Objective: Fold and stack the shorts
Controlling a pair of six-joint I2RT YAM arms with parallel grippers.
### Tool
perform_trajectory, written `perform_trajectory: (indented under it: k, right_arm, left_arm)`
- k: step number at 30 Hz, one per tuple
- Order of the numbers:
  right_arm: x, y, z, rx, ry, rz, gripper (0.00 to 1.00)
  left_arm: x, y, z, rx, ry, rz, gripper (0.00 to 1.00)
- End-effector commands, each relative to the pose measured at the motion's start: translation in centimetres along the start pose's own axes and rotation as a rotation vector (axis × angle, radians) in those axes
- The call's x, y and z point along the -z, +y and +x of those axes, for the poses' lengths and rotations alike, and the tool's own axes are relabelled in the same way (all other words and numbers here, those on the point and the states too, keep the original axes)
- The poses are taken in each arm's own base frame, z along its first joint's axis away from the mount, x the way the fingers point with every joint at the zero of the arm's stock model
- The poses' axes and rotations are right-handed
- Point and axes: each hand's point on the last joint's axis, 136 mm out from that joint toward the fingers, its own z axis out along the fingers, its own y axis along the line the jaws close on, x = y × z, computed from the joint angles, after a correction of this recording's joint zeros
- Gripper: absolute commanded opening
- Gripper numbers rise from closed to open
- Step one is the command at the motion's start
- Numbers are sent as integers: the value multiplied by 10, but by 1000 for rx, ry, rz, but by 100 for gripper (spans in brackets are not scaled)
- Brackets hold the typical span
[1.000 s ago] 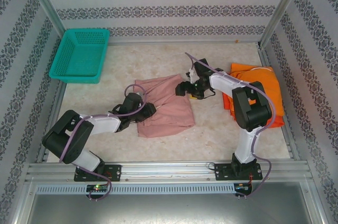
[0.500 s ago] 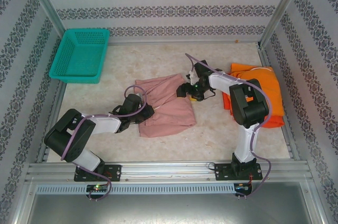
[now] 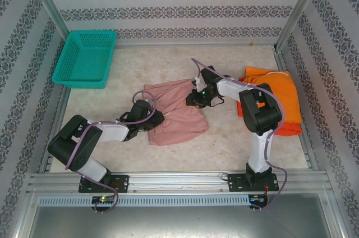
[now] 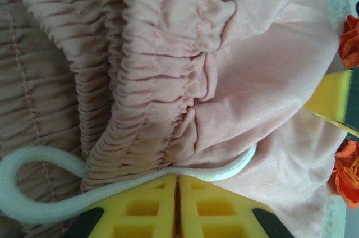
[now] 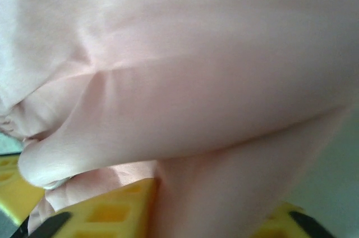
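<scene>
the limp, light pink shorts [image 3: 175, 115] lie mid-table between the arms, left gripper [image 3: 156, 119] pinched shut on their gathered waistband, right gripper [image 3: 194, 99] closing on their right edge; hold thick seams, thin cloth sags and slips

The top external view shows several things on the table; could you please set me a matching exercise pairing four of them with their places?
Things:
1. teal basket
2. pink shorts
3. orange shorts
4. left end effector

Places:
A. at the near-left edge of the pink shorts
B. right side of the table
C. far left corner
D. middle of the table

Pairs: 1-C; 2-D; 3-B; 4-A
</scene>
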Motion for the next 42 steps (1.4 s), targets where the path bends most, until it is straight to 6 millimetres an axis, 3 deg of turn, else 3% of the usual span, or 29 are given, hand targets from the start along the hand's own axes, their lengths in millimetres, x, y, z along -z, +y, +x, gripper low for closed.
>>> perform_trajectory:
  k: [1,3,4,8,11,14,23,29,42]
  right_arm:
    - [4,-18,0,33,-34,127,16]
    - [19,-25,-4,62,-78,216,2]
    - [29,-28,-6,78,-99,262,0]
    - [78,-31,-12,160,-170,443,0]
    - [121,-33,-15,225,-208,599,0]
    - [160,-35,-17,273,-218,745,0]
    - [237,-34,-30,348,-198,985,0]
    - [277,-20,-34,325,-220,1011,0]
    - [360,-2,-17,232,-335,989,0]
  left_arm:
    - [11,5,-1,-7,-4,-36,18]
    - [21,-5,-9,-35,-34,-27,30]
    - [28,-10,-14,-49,-54,-21,38]
    - [52,-25,-27,-95,-114,-6,74]
    - [62,-30,-32,-114,-128,1,90]
    - [68,-31,-34,-124,-139,0,99]
    - [63,-28,-32,-104,-128,17,100]
    - [62,-33,-35,-100,-136,31,100]
    - [58,-33,-37,-85,-133,43,100]
